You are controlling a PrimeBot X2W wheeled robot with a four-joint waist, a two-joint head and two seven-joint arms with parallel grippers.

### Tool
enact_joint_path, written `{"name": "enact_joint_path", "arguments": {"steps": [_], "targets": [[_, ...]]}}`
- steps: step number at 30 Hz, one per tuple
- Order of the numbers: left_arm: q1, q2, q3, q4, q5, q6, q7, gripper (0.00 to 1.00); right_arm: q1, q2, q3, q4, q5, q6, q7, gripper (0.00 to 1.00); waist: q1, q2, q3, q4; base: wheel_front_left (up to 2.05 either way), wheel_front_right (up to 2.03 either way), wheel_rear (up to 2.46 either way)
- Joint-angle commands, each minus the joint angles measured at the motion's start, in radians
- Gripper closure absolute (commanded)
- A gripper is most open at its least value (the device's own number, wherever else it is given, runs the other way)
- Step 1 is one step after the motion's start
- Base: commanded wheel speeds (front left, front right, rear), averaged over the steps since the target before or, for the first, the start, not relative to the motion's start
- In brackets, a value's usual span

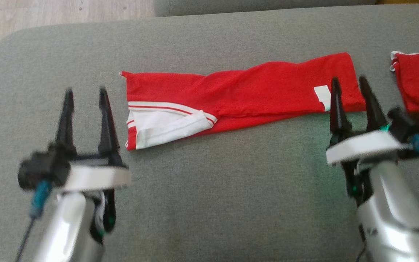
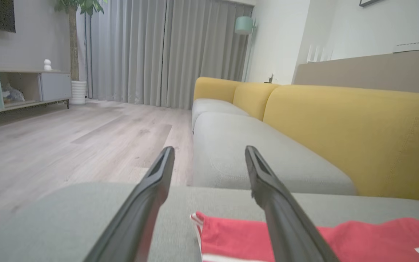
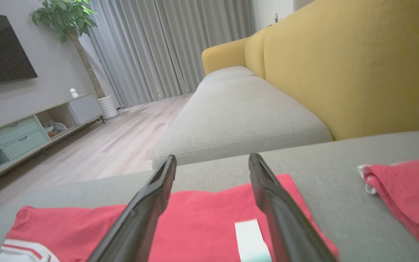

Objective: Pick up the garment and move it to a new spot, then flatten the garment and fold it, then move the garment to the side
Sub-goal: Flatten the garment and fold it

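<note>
Left gripper (image 1: 86, 91): fingers spread, empty, just left of red garment (image 1: 253, 91).
Right gripper (image 1: 348, 79): spread, empty, over its right end.
Position: red garment lies as a long strip on grey sofa cushion (image 1: 209, 189).
Progress: lengthwise fold looks done; further folding and moving aside remain.

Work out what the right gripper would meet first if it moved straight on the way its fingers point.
Probably the neighbouring grey seat cushion. The open right gripper points low across the end of the red garment; if it tilts down more than it looks, it would touch that cloth first.
</note>
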Motion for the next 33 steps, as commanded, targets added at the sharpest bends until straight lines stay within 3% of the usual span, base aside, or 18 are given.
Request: {"name": "enact_joint_path", "arguments": {"steps": [1, 7, 12, 22, 28, 33], "targets": [[-0.013, 0.005, 0.052, -0.024, 0.012, -0.006, -0.005, 0.00, -0.014, 0.007, 0.006, -0.046, -0.012, 0.007, -0.009, 0.00, 0.0001, -0.0001, 0.001, 0.000, 0.00, 0.00, 0.00], [0.080, -0.093, 0.142, 0.028, 0.098, -0.078, -0.005, 0.00, 0.082, 0.040, -0.016, -0.109, -0.058, 0.007, -0.009, 0.00, 0.0001, -0.0001, 0.030, -0.005, 0.00, 0.00, 0.00], [0.050, -0.129, 0.180, 0.053, 0.142, -0.134, -0.005, 0.00, 0.057, 0.041, -0.031, -0.099, -0.063, 0.007, -0.009, 0.00, 0.0001, -0.0001, 0.074, 0.006, 0.00, 0.00, 0.00], [-0.025, -0.165, 0.203, 0.068, 0.192, -0.199, -0.005, 0.00, -0.135, 0.041, -0.267, 0.171, -0.214, 0.007, 0.054, 0.00, 0.0001, -0.0001, 0.162, 0.051, 0.00, 0.00, 0.00], [-0.036, -0.171, 0.195, 0.076, 0.193, -0.209, -0.005, 0.00, -0.222, 0.041, -0.455, 0.309, -0.311, 0.007, 0.066, 0.00, 0.0001, -0.0001, 0.184, 0.081, 0.00, 0.00, 0.00], [-0.039, -0.171, 0.182, 0.071, 0.177, -0.203, -0.005, 0.00, -0.260, 0.041, -0.531, 0.426, -0.383, 0.007, 0.097, 0.00, 0.0001, -0.0001, 0.189, 0.089, 0.00, 0.00, 0.00]]}}
